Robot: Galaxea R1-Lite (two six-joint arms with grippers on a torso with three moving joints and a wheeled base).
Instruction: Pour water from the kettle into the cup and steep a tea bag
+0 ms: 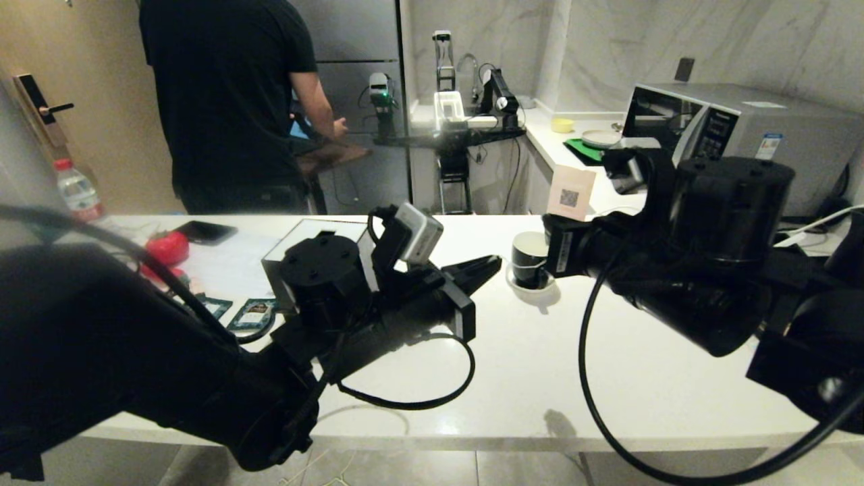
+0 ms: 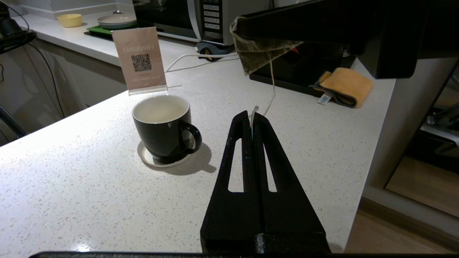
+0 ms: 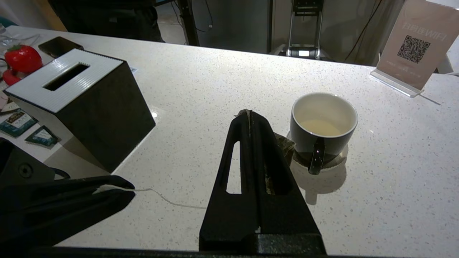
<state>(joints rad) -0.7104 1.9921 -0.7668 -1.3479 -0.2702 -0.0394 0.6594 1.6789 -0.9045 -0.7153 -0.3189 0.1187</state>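
Observation:
The cup (image 2: pixel 161 132), a glossy black mug, stands on a white saucer (image 2: pixel 147 159) on the counter, with a little pale water (image 3: pixel 321 127) in its bottom. My right gripper (image 3: pixel 250 114) is shut on the tea bag (image 2: pixel 256 53), a grey-brown pyramid that hangs above the counter just beside the cup (image 3: pixel 324 143). The bag's white string (image 2: pixel 272 86) runs down to my left gripper (image 2: pixel 252 116), which is shut on the string's end. In the head view the left gripper (image 1: pixel 496 262) points at the cup (image 1: pixel 528 260). The kettle is out of view.
A black tissue box (image 3: pixel 82 107) with a white top stands left of the cup, teal sachets (image 3: pixel 21 122) and a red object (image 3: pixel 21 57) beyond it. A WiFi sign (image 2: pixel 140 59), a microwave (image 1: pixel 736 128) and an orange cloth (image 2: pixel 346 86) lie further off. A person (image 1: pixel 229 101) stands behind the counter.

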